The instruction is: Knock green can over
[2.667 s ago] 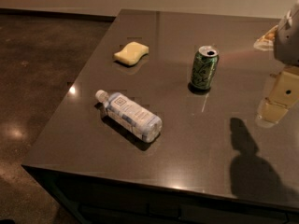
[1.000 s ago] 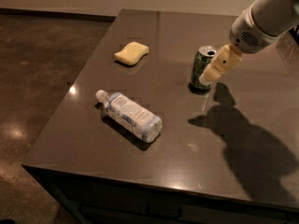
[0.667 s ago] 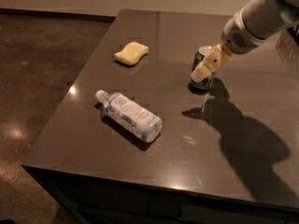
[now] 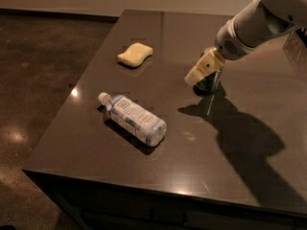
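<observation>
The green can [image 4: 212, 81] stands upright on the dark table [image 4: 249, 176], right of centre. Most of it is hidden behind my gripper [image 4: 197, 73], whose cream fingers reach down and left across the can's front. The white arm comes in from the upper right. Only the can's lower green body and a bit of its right side show.
A clear plastic water bottle [image 4: 134, 118] with a white label lies on its side at the front left. A yellow sponge [image 4: 135, 54] lies at the back left. The table's left and front edges drop to a dark floor.
My arm has swung in from the right edge toward the can and moved further left, so the gripper now covers the can's top and front. The can still stands in the same spot.
</observation>
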Robot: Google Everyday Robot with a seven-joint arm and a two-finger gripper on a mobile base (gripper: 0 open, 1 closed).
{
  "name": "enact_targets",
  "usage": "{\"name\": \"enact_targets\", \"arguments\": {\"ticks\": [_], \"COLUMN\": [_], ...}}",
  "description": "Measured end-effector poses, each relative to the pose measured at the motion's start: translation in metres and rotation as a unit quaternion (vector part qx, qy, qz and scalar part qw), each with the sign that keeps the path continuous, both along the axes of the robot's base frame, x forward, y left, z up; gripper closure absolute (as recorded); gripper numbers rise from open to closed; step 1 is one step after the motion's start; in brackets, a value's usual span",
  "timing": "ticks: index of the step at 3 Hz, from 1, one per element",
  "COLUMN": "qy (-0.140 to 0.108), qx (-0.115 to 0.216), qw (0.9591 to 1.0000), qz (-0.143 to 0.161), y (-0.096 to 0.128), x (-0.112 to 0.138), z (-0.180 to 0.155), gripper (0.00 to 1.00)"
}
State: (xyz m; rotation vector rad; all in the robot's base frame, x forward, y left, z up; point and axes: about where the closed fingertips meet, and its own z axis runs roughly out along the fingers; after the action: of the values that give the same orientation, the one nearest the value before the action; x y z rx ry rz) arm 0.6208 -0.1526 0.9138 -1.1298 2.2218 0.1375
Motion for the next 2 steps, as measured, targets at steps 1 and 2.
{"name": "enact_targets", "arguments": {"ticks": [1, 2], "qy": [-0.003, -0.002], "qx": [0.004, 0.009], "qw": [1.0, 1.0], "qz": [0.002, 0.001], "y": [0.0042, 0.0018], "x": [0.0051, 0.0064], "z": [-0.0047, -0.0064], "gripper": [0.13, 0.35]}}
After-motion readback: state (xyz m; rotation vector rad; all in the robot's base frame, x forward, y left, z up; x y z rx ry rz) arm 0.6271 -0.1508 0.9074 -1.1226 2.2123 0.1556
